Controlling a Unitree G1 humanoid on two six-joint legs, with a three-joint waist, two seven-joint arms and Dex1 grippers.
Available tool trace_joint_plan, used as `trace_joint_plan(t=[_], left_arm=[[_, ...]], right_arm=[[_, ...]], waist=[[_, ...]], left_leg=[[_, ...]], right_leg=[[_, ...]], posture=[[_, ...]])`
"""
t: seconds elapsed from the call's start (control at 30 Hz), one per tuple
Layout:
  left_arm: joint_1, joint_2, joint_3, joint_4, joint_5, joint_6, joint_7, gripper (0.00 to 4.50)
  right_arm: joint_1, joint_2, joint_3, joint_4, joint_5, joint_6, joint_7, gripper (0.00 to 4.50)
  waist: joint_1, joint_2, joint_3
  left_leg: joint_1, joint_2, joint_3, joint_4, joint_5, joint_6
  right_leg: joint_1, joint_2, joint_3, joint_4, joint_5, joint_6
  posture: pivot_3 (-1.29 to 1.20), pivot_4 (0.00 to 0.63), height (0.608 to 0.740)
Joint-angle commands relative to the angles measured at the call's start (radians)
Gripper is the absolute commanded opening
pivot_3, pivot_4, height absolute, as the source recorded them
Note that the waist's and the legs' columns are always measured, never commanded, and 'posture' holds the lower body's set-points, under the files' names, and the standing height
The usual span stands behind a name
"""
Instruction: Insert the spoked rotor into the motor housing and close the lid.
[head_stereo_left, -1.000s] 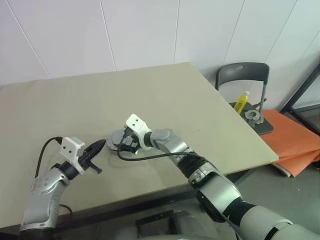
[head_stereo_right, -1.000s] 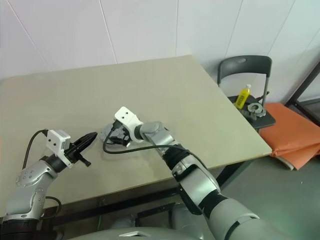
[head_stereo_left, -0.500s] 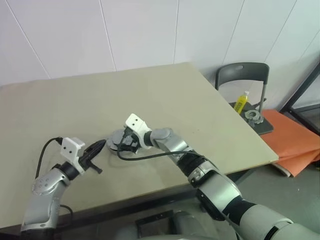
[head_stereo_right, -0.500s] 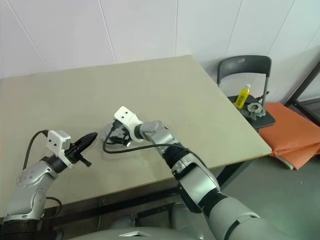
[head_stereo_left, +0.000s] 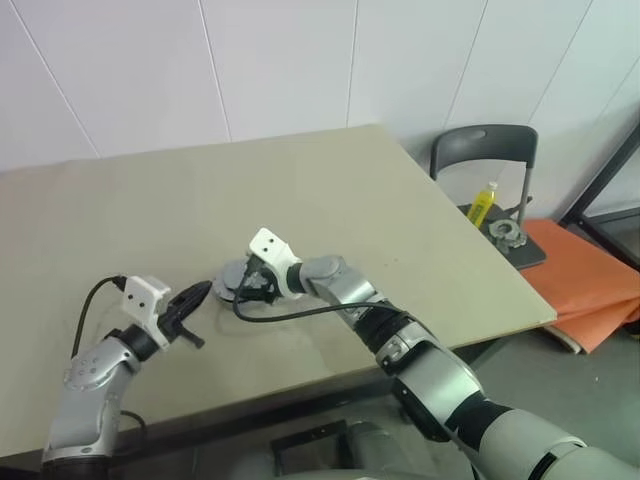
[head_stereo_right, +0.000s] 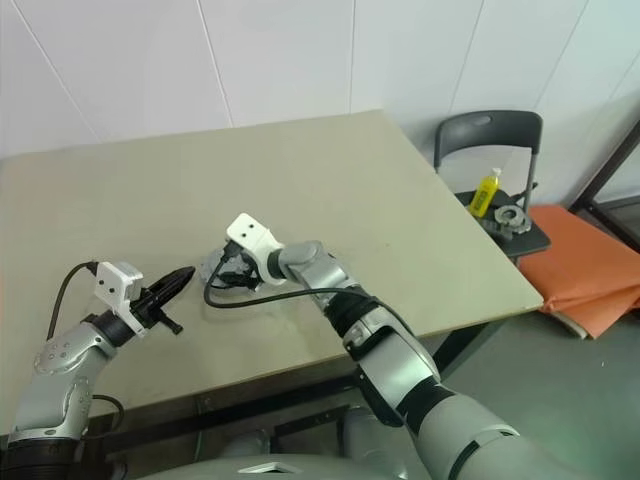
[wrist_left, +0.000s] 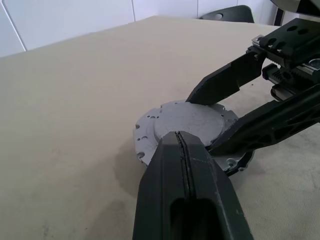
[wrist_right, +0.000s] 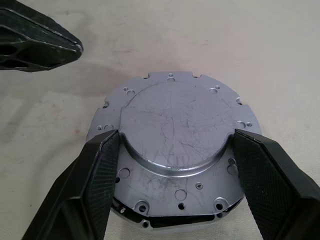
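Observation:
The lid (wrist_right: 175, 125) is a round grey metal disc with a raised plain centre and small holes round its rim. It lies flat on the tan table (head_stereo_left: 330, 190), near the front left. My right gripper (wrist_right: 176, 136) reaches in from the right, and its fingers (wrist_right: 100, 160) press both sides of the raised centre. A darker layer shows under the lid's near edge; I cannot tell if it is the motor housing. The spoked rotor is out of view. My left gripper (head_stereo_left: 197, 294) is shut, and its tip (wrist_left: 179, 136) hovers level at the lid's left edge.
A black cable (head_stereo_left: 290, 315) from my right wrist loops over the table in front of the lid. Off the table's right side stands a dark chair (head_stereo_left: 487, 150) with a yellow bottle (head_stereo_left: 484, 203) and a metal part (head_stereo_left: 506, 233) on its seat. Orange mats (head_stereo_left: 590, 285) lie on the floor.
My right gripper's fingers have drawn in against the lid's raised centre. Both arms and the lid have stayed where they were.

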Motion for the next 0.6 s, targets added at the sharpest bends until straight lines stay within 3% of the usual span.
trace_joint_plan(t=[0.03,0.27,0.6], left_arm=[[-0.016,0.005,-0.002,-0.007,0.005,-0.024,-0.004,0.0],[-0.022,0.006,-0.003,-0.001,0.006,-0.027,-0.003,0.0],[-0.024,0.012,0.008,-0.003,0.001,-0.028,0.001,0.0]], right_arm=[[0.002,0.086,0.007,-0.06,0.008,0.001,0.039,3.16],[-0.016,0.041,0.001,-0.111,0.01,0.048,0.127,3.16],[0.001,-0.012,0.029,-0.144,-0.086,0.019,0.119,3.16]], waist=[[-0.001,0.0,0.0],[-0.003,0.0,0.0],[-0.001,0.0,0.0]], left_leg=[[0.0,0.0,0.0,0.0,0.0,0.0],[0.0,0.001,0.0,0.0,0.0,0.0],[0.0,0.001,0.0,0.0,0.0,0.0]], right_leg=[[0.0,0.0,0.0,0.0,0.0,0.0],[-0.001,0.001,0.0,0.001,0.0,0.0],[-0.001,0.001,0.0,0.0,0.0,0.0]], posture=[[0.0,0.0,0.74],[0.0,0.0,0.74],[0.0,0.0,0.74]])
